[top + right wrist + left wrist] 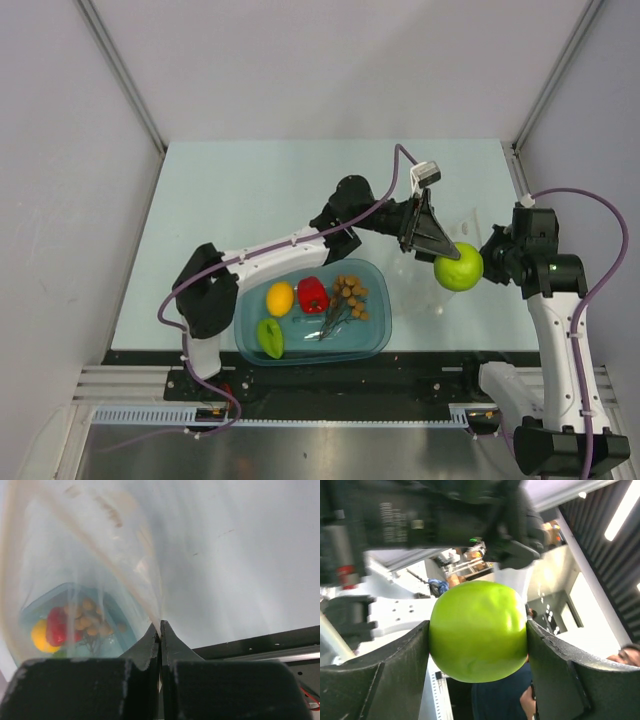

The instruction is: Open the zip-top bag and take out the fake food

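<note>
Pale mint-green flat bench, grey wall panels on 3 sides. Directly on it: one teal translucent rectangular plastic tub w/ rounded corners, near front edge, left of centre. Black rail runs along bench's near edge.

a teal translucent tub sat at the lower middle of the frame, near the front edge of a pale desk; grey walls enclosed the desk.

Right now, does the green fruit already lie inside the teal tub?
No, the green fruit is clamped in the left gripper, beyond the right end of the teal tub in the top view.
</note>
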